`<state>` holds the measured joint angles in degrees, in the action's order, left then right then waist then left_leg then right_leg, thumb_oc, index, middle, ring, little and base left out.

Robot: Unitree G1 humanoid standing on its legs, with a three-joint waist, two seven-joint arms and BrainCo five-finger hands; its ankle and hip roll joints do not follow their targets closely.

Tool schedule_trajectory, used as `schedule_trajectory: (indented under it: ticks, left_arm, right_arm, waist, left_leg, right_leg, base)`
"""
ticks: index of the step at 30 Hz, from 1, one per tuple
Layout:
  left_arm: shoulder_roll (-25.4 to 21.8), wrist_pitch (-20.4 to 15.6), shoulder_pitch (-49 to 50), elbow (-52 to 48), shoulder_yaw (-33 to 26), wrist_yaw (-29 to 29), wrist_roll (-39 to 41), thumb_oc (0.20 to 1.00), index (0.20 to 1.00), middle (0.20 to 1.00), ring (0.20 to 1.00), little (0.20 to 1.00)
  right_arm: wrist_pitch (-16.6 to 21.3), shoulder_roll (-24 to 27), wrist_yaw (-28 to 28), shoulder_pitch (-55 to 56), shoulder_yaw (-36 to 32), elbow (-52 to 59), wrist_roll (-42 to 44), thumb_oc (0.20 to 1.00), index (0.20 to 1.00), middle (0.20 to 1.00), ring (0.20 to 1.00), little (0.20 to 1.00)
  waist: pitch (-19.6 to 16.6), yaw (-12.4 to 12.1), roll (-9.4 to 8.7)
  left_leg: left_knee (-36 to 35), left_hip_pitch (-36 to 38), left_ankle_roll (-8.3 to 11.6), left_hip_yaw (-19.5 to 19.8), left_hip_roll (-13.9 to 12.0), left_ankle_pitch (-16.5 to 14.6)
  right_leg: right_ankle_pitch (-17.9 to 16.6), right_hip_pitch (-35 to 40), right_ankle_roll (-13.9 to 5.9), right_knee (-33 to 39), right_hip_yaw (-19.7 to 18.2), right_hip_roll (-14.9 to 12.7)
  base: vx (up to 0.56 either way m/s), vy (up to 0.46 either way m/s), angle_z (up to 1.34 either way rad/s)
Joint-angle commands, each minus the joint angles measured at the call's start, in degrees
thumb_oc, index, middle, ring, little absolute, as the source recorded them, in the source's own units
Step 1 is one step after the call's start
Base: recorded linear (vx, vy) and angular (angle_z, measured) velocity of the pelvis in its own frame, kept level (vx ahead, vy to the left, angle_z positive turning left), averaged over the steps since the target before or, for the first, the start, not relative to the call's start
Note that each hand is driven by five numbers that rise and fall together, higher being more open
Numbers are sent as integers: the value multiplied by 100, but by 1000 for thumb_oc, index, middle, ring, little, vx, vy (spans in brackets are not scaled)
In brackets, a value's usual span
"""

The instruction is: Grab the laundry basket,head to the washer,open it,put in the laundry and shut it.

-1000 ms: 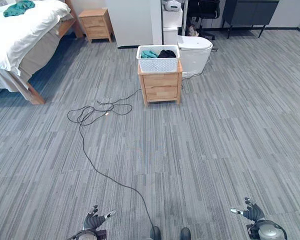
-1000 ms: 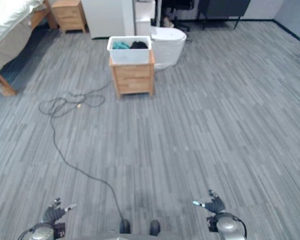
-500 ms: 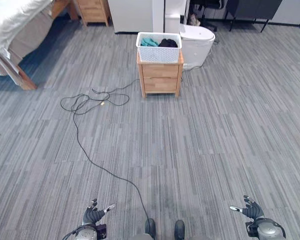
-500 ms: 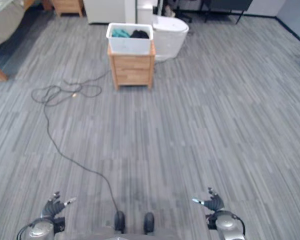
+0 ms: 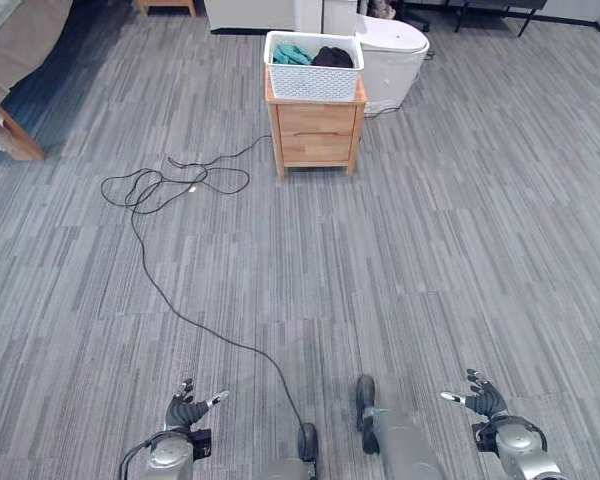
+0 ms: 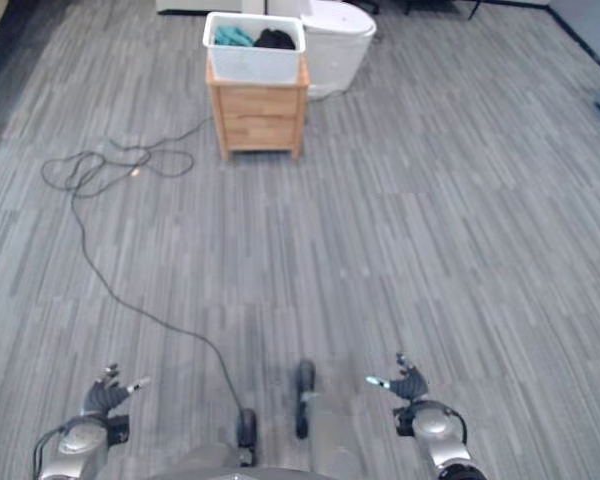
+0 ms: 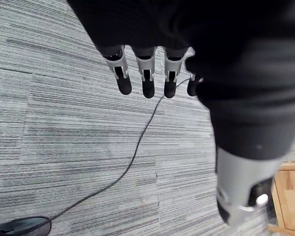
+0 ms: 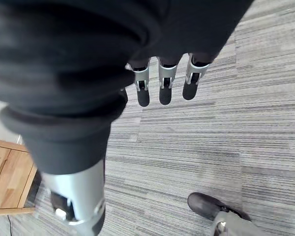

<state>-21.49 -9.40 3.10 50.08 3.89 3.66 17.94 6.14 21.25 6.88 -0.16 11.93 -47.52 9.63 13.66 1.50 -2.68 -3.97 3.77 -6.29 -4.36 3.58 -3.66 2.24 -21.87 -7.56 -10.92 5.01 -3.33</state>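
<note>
Camera dipped, probably walking; laundry basket (image 5: pixel 313 66) far on nightstand (image 5: pixel 314 135). Left hand (image 5: pixel 186 412), right hand (image 5: pixel 477 400): fingers apart, empty. Next: close in.

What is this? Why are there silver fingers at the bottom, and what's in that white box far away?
These pictures come from cameras on a walking robot. Two cameras sit in its head and look down at the grey floor. Two more sit on its wrists, looking along its fingers. The silver fingers are its left hand and right hand. Both are open and hold nothing. The white box is a laundry basket with teal and dark clothes in it. It stands on a small wooden cabinet. Just behind is a white toilet. A corner of a bed shows too.
</note>
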Motion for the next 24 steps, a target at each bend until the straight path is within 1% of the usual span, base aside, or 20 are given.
schedule_trajectory:
  ticks: [1, 3, 4, 5, 6, 8, 9, 10, 11, 12, 13, 14, 15, 16, 17, 18, 19, 20, 21, 24]
  left_arm:
    - [-161, -140, -12, -251, 16, 20, 93, 1000, 1000, 1000, 1000, 1000]
    - [-130, -141, 9, -278, 46, -10, 60, 1000, 1000, 1000, 1000, 1000]
    - [-95, -129, 86, -364, 62, -43, 42, 1000, 1000, 1000, 1000, 1000]
    - [-39, -111, 176, -367, 57, -65, 48, 1000, 1000, 1000, 1000, 1000]
    - [-37, -110, 180, -369, 57, -64, 47, 1000, 1000, 1000, 1000, 1000]
    - [-43, -78, 224, -381, 108, -112, 28, 1000, 1000, 1000, 1000, 1000]
    - [-71, -64, 230, -484, 161, -184, 14, 1000, 1000, 1000, 1000, 1000]
    - [-55, -64, 145, -425, 220, -146, 47, 1000, 1000, 1000, 1000, 1000]
    - [-55, -66, 140, -422, 220, -145, 48, 1000, 1000, 1000, 1000, 1000]
    - [-49, -57, 61, -402, 270, -143, 68, 1000, 1000, 1000, 1000, 1000]
    - [-49, -58, 56, -400, 271, -143, 69, 1000, 1000, 1000, 1000, 1000]
    - [-40, -50, -20, -385, 312, -141, 78, 1000, 1000, 1000, 1000, 1000]
    - [-18, -53, -90, -332, 353, -115, 88, 1000, 1000, 1000, 1000, 1000]
    - [-29, -64, -103, -311, 363, -102, 88, 1000, 1000, 1000, 1000, 1000]
    - [-29, -65, -109, -268, 348, -83, 105, 1000, 1000, 1000, 1000, 1000]
    - [-32, -60, -128, -212, 347, -78, 120, 1000, 1000, 1000, 1000, 1000]
    - [-38, -62, -147, -159, 332, -51, 104, 1000, 1000, 1000, 1000, 1000]
    - [-33, -58, -153, -106, 336, -46, 101, 1000, 1000, 1000, 1000, 1000]
    - [-34, -59, -153, -104, 337, -46, 101, 1000, 1000, 1000, 1000, 1000]
    - [-2, -69, -107, 39, 289, -41, 49, 1000, 1000, 1000, 1000, 1000]
  right_arm:
    - [94, 139, 81, -57, -28, 147, 67, 1000, 1000, 1000, 1000, 1000]
    - [85, 140, 69, 24, -62, 173, 61, 1000, 1000, 1000, 1000, 1000]
    - [93, 160, 47, 113, -96, 206, 43, 1000, 1000, 1000, 1000, 1000]
    - [86, 186, 26, 175, -97, 208, -5, 1000, 1000, 1000, 1000, 1000]
    - [86, 189, 26, 178, -97, 209, -5, 1000, 1000, 1000, 1000, 1000]
    - [105, 191, -1, 236, -116, 271, -9, 1000, 1000, 1000, 1000, 1000]
    - [132, 194, -15, 218, -119, 296, 70, 1000, 1000, 1000, 1000, 1000]
    - [143, 210, 28, 160, -81, 224, 105, 1000, 1000, 1000, 1000, 1000]
    - [145, 210, 28, 156, -81, 220, 106, 1000, 1000, 1000, 1000, 1000]
    - [139, 228, 55, 108, -77, 200, 144, 1000, 1000, 1000, 1000, 1000]
    - [140, 228, 55, 104, -79, 198, 145, 1000, 1000, 1000, 1000, 1000]
    - [123, 242, 78, 73, -71, 178, 174, 1000, 1000, 1000, 1000, 1000]
    - [135, 263, 118, 17, -52, 130, 225, 1000, 1000, 1000, 1000, 1000]
    - [151, 280, 142, -16, -32, 120, 255, 1000, 1000, 1000, 1000, 1000]
    - [149, 285, 151, -37, -26, 80, 268, 1000, 1000, 1000, 1000, 1000]
    - [144, 280, 175, -59, -15, 26, 277, 1000, 1000, 1000, 1000, 1000]
    - [129, 268, 224, -95, 7, -62, 261, 1000, 1000, 1000, 1000, 1000]
    - [110, 237, 224, -102, 13, -134, 254, 1000, 1000, 1000, 1000, 1000]
    - [111, 235, 224, -103, 13, -136, 254, 1000, 1000, 1000, 1000, 1000]
    - [100, 158, 225, -84, -6, -278, 232, 1000, 1000, 1000, 1000, 1000]
  waist:
    - [-17, 146, 25]
    - [-46, 181, 31]
    - [-152, 204, 69]
    - [-284, 240, 174]
    - [-288, 249, 182]
    - [-389, 292, 247]
    - [-400, 285, 207]
    - [-383, 287, 139]
    - [-383, 288, 144]
    - [-330, 256, 65]
    - [-325, 251, 77]
    - [-279, 206, 12]
    - [-209, 119, -78]
    - [-185, 40, -123]
    - [-149, -3, -121]
    - [-111, -78, -105]
    - [-73, -195, -26]
    - [-71, -245, -3]
    - [-58, -256, -14]
    - [-126, -373, -7]
  left_leg:
    - [619, 597, 424, 376, 257, -849]
    - [581, 701, 441, 472, 278, -909]
    - [569, 873, 513, 621, 242, -907]
    - [628, 968, 688, 664, 81, -719]
    - [623, 971, 691, 672, 73, -720]
    - [923, 892, 992, 637, -129, -319]
    - [1733, 561, 1180, 533, -248, 145]
    - [2183, 304, 1193, 439, -276, 296]
    - [2214, 285, 1194, 441, -282, 280]
    - [2429, -20, 1105, 288, -317, 267]
    - [2474, -38, 1106, 285, -330, 237]
    - [2566, -342, 983, 130, -372, 82]
    - [2483, -726, 802, -12, -349, -248]
    - [2135, -1083, 737, -24, -255, -356]
    - [1948, -1346, 768, -65, -265, -209]
    - [1683, -1598, 820, -116, -320, 109]
    - [1166, -1871, 927, -216, -420, 661]
    - [894, -1972, 974, -346, -495, 837]
    - [868, -1939, 974, -360, -487, 844]
    - [447, -2068, 1014, -618, -580, 1040]
  right_leg:
    - [-888, 289, -240, 707, 274, -45]
    - [-882, 364, -230, 757, 245, -56]
    - [-919, 406, -127, 624, 120, -1]
    - [-867, 442, -23, 491, 189, 75]
    - [-862, 445, -21, 489, 200, 78]
    - [-727, 605, 118, 433, 311, 158]
    - [-568, 863, 246, 462, 324, 239]
    - [-481, 977, 317, 501, 315, 241]
    - [-480, 972, 318, 499, 318, 245]
    - [-357, 1096, 371, 526, 303, 193]
    - [-349, 1092, 372, 516, 304, 205]
    - [-269, 1187, 390, 534, 278, 172]
    - [-145, 1336, 404, 549, 239, 132]
    - [-32, 1443, 400, 539, 178, 127]
    - [30, 1532, 410, 535, 159, 144]
    - [105, 1682, 432, 541, 136, 199]
    - [186, 1942, 456, 592, 81, 341]
    - [249, 2087, 455, 633, 71, 378]
    - [256, 2105, 452, 635, 60, 368]
    - [369, 2531, 405, 758, -66, 421]
  base:
    - [296, -53, 24]
    - [318, -97, 61]
    - [623, -260, 95]
    - [529, -230, 97]
    - [394, -198, 107]
    - [325, -226, 80]
    - [397, -313, 48]
    - [272, -222, 33]
    - [166, -143, 12]
    - [71, -69, -20]
    - [121, -111, -21]
    - [148, -93, -16]
    - [278, -116, 12]
    - [298, -80, 33]
    - [287, -34, 20]
    - [341, 5, -12]
    - [391, 36, -48]
    - [305, 42, -50]
    - [220, 52, -35]
    - [330, 125, -42]
